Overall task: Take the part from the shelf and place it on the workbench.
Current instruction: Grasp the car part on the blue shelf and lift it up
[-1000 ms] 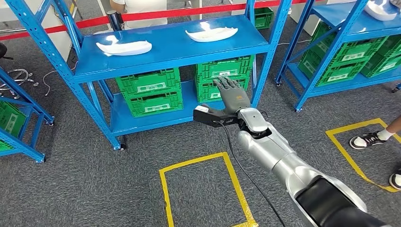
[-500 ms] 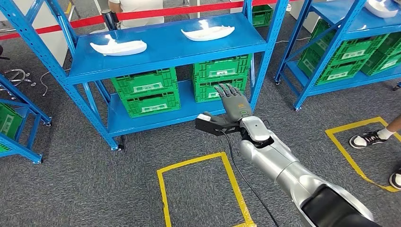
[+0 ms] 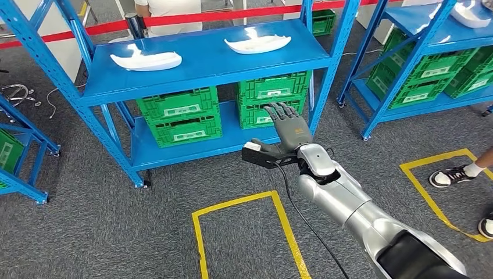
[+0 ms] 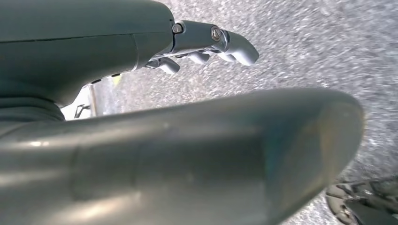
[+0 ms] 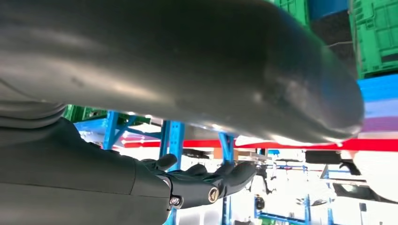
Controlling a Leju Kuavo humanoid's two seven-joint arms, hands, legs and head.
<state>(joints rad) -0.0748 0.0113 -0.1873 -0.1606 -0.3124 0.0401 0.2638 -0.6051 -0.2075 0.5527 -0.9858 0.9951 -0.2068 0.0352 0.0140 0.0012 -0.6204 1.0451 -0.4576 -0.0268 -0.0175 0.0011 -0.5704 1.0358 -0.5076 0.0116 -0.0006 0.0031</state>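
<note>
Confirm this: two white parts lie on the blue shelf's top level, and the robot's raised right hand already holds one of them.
Not quite. The right hand holds nothing; its fingers are spread in front of the green crates. Both white parts, the left one and the right one, lie on the blue shelf, as the head view shows.

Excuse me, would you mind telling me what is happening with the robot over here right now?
The robot stands facing a blue shelf with its right hand raised in front of it, fingers spread and holding nothing. Two white parts lie on the shelf's upper level, untouched, above green crates. The left hand hangs over the grey carpet, also holding nothing. A person stands behind the red barrier. No part has been picked up yet.
</note>
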